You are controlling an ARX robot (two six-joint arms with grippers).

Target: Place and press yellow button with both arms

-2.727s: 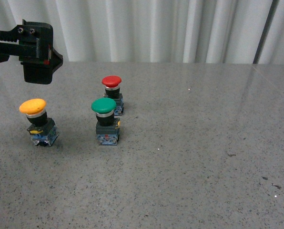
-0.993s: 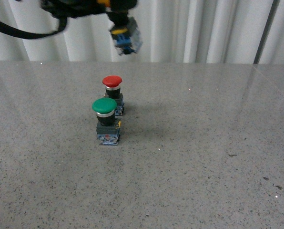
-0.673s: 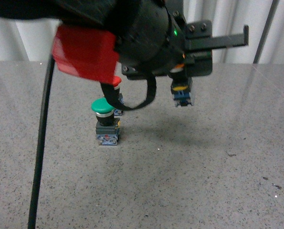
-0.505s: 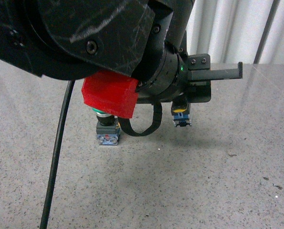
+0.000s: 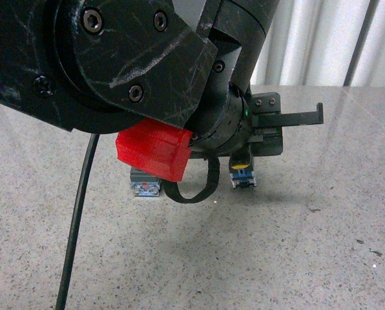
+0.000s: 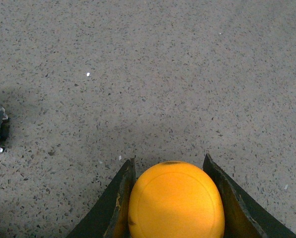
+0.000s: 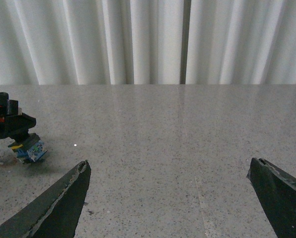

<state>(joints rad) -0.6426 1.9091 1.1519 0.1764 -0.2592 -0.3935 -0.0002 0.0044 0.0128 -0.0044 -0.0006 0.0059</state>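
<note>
The black toothed left tool [image 6: 169, 161] grips the yellow mushroom-capped pushbutton [image 6: 175, 203] close over the grey speckled desk [image 5: 309, 258], mid-scene. The right tool [image 7: 169, 168] gapes empty. Setting down and pressing are not yet done.

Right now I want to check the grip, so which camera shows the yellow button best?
The left wrist view: the yellow button shows its cap large, clamped in the left end effector. The front view shows only its lower body under the left arm; the right wrist view shows it small and distant.
</note>
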